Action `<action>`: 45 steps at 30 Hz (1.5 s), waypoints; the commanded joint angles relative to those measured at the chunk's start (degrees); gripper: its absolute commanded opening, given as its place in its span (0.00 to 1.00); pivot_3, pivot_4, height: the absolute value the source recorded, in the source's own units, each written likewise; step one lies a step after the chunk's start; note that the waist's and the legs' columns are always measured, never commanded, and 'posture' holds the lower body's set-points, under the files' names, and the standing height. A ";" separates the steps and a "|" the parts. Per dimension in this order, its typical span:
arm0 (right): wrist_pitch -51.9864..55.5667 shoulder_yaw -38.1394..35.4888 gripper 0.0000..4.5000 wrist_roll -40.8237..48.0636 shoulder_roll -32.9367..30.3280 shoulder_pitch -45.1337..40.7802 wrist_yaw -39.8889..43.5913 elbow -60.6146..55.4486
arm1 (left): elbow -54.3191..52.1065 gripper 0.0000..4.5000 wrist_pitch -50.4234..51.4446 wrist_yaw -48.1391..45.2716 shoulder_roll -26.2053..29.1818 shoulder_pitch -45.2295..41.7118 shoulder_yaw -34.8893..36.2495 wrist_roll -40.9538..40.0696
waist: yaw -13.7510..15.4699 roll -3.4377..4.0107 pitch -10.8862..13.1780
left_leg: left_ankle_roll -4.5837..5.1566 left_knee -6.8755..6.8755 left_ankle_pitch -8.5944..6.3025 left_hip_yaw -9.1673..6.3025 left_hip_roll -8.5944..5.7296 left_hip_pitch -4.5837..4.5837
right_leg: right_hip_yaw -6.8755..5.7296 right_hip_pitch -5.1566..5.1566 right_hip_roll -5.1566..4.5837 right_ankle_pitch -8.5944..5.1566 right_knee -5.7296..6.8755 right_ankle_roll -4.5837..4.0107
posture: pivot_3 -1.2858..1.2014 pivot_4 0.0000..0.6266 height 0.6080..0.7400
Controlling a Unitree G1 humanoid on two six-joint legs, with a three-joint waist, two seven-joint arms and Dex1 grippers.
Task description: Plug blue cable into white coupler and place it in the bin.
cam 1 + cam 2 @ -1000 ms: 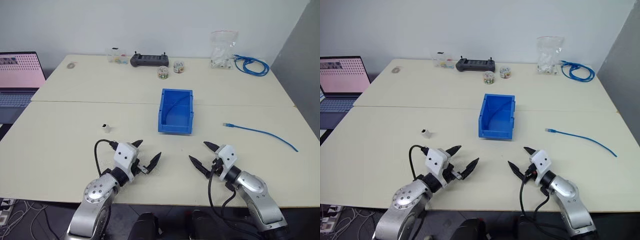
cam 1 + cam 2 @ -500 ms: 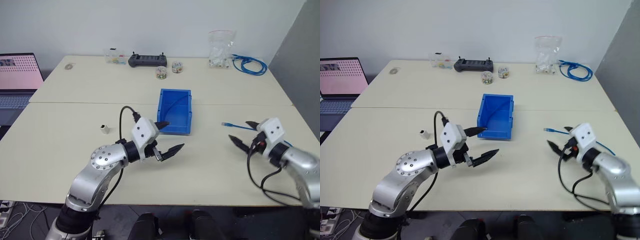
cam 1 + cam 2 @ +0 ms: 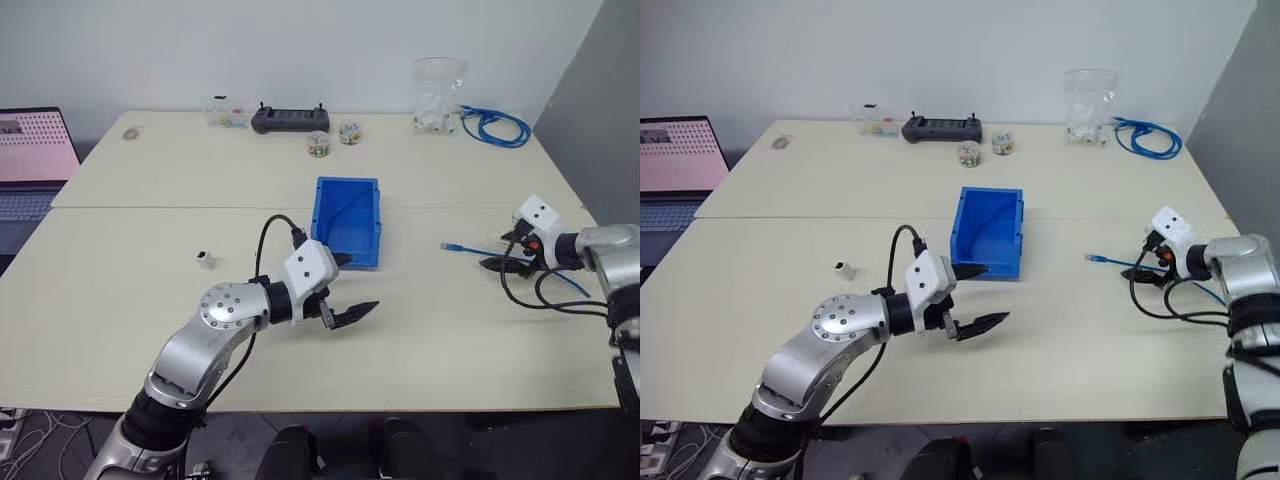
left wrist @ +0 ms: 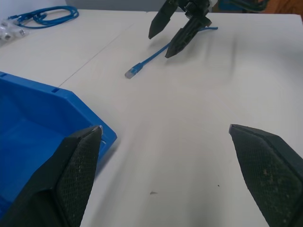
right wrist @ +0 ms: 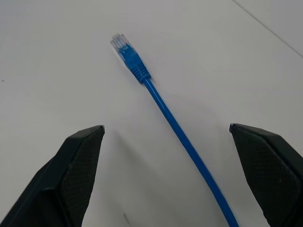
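The right gripper has swung out over the blue cable near the table's right edge, jaws spread and empty, ready to grasp; the left gripper waits released.

- Past my arms, a black controller lies at the table's far edge.
- I see a coiled blue cable bundle beside a clear bag.
- A laptop sits left.

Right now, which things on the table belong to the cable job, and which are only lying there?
For the job: blue cable, white coupler, bin.

Lying about: coiled blue cable, black controller, plastic bag, laptop.
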 commanded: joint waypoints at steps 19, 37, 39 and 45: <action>-4.69 1.84 0.01 -7.72 1.28 -5.08 6.97 14.20 | -0.61 1.00 0.80 0.40 -1.00 -1.45 -0.02 -0.16 | 0.13 0.00 0.00 | 0.02 0.09 0.02 -0.01 -0.04 0.04 | -0.01 0.09 -0.07 0.09 0.01 0.07 | 0.52 0.24 1.00; 5.29 2.07 0.01 4.96 -0.20 17.52 18.13 -54.80 | -0.12 1.00 -8.89 -13.73 20.85 22.99 18.28 -0.93 | -0.06 0.16 0.09 | 0.02 0.00 0.00 -0.14 0.09 0.05 | -0.06 -0.03 -0.03 -0.08 0.06 0.30 | 0.52 0.24 1.00; 10.18 6.47 0.01 3.53 8.27 16.10 12.92 -57.12 | 1.20 1.00 -11.65 -13.86 22.03 25.95 21.08 -0.07 | 0.01 0.14 0.07 | 0.02 0.00 0.00 -0.18 0.07 0.04 | -0.09 -0.03 -0.03 -0.07 0.05 0.27 | 0.52 0.24 1.00; 13.29 14.74 0.01 -0.48 20.06 12.48 7.72 -52.54 | 2.05 1.00 -15.03 -13.10 21.18 30.01 24.16 0.43 | 0.69 0.14 0.08 | 0.01 0.03 0.00 -0.25 0.06 -0.20 | -0.15 -0.27 -0.04 0.13 0.05 -0.07 | 0.52 0.24 1.00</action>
